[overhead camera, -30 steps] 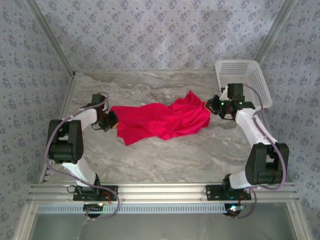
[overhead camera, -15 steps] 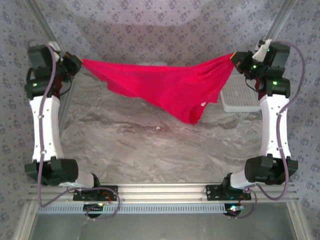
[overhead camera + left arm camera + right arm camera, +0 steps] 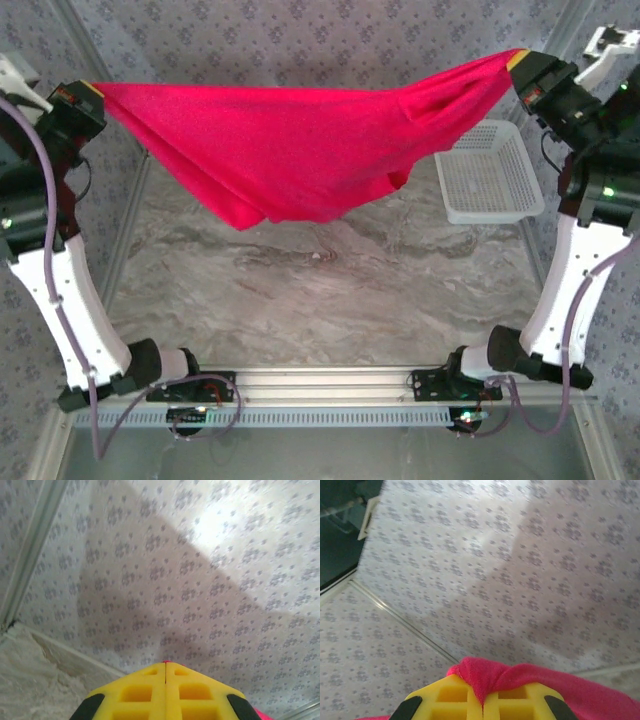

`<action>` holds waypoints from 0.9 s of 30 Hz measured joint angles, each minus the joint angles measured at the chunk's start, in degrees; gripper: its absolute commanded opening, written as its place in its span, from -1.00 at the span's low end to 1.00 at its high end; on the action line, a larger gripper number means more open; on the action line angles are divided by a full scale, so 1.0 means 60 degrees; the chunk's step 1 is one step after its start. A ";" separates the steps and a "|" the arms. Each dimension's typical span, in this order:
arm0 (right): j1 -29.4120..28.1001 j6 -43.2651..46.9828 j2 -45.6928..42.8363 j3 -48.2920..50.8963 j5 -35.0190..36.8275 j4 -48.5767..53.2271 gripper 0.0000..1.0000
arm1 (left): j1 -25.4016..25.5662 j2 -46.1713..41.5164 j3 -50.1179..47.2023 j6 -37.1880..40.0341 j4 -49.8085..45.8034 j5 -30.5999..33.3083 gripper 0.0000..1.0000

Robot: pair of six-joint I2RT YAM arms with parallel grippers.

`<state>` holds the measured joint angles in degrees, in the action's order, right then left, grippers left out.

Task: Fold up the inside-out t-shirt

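My left gripper [image 3: 92, 92] and right gripper [image 3: 517, 60] pinch opposite ends of the t-shirt [image 3: 300, 150] sagging between them; it looks light and limp, best held by its edges.

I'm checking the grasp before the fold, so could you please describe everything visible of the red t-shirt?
The t-shirt is plain bright red, soft-looking cloth. It hangs in the air, stretched wide like a hammock, pinched at one end by the left fingers and at the other by the right fingers, with cloth bunched between them. Its middle sags in loose folds, lowest toward the left, apparently clear of the table.
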<state>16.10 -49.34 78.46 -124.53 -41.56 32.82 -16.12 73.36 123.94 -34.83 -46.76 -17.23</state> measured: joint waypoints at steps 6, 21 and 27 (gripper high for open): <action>0.0255 -0.0149 -0.0503 -0.0160 -0.0131 -0.0007 -1.00 | -0.0004 -0.0954 0.0073 0.0747 0.0004 0.0612 -1.00; -0.2273 0.1147 0.4105 0.0401 0.2076 -0.0098 -0.83 | 0.1064 0.4178 -0.4371 0.0867 0.1767 0.0095 -0.88; -0.2820 0.1293 0.8113 -0.1588 0.2736 0.1326 0.09 | 0.1541 0.7745 -0.1909 0.0918 0.0750 0.0222 -0.29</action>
<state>-0.82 -41.58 127.13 -134.06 -25.15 40.77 -6.87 119.83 112.49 -29.32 -42.26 -15.90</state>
